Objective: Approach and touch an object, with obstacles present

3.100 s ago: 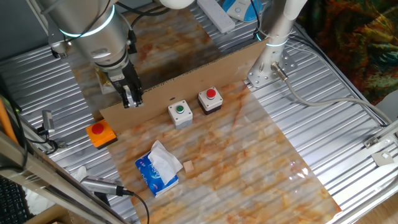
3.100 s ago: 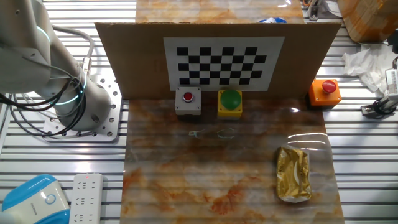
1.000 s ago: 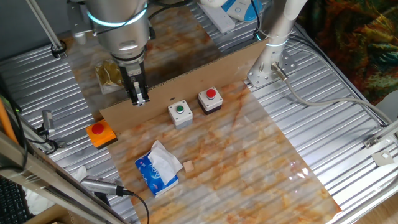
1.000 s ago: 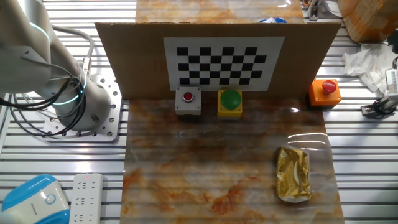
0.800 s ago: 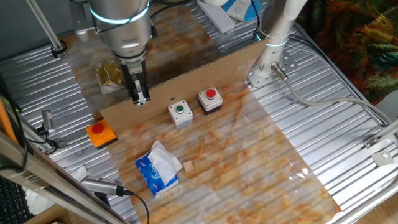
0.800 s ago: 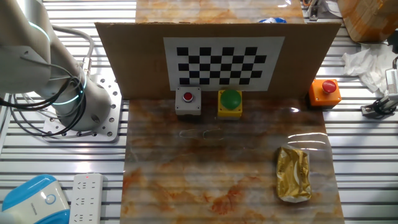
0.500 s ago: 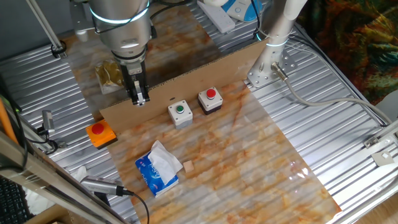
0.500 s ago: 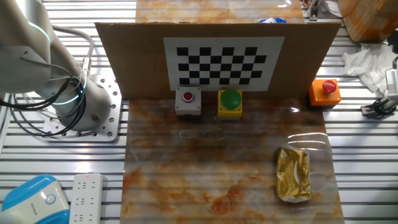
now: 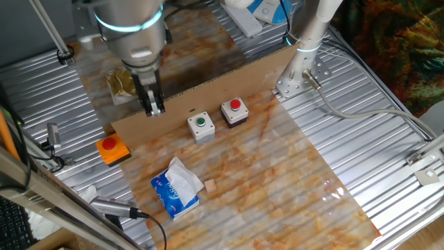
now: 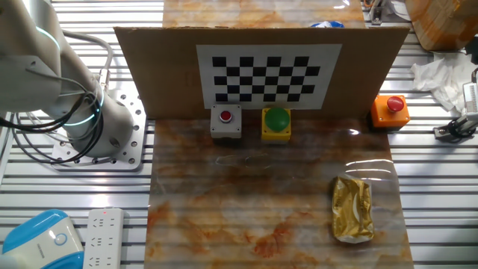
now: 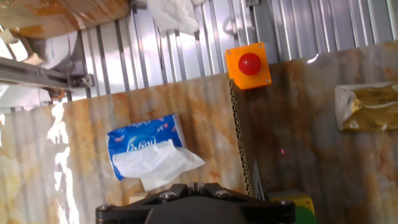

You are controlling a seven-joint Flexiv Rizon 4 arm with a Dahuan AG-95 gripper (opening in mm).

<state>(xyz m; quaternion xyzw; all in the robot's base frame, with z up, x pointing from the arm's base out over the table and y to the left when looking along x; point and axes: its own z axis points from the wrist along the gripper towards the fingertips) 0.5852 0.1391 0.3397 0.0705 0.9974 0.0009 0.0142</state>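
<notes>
The obstacle is a long brown cardboard strip (image 9: pixel 208 87) standing as a wall across the mat; in the hand view it shows edge-on (image 11: pixel 239 137). My gripper (image 9: pixel 153 106) hangs over the top edge of its left part, fingers together and holding nothing, and shows at the bottom of the hand view (image 11: pixel 196 185). Button boxes: green (image 9: pixel 201 126), red (image 9: pixel 234 111), and an orange box with a red button (image 9: pixel 112 148) past the wall's left end, also in the hand view (image 11: pixel 249 64). The gripper does not show in the other fixed view.
A blue tissue pack (image 9: pixel 177 187) lies on the mat on the button side of the wall. A gold packet (image 9: pixel 123 85) lies on the far side. The arm's base (image 9: pixel 298 69) stands at the wall's right end. Ribbed metal table (image 9: pixel 374 132) surrounds the mat.
Since three seconds ago the gripper turned a little but stayed over the wall's top edge. In the last second it barely shifted. Nothing on the table moved.
</notes>
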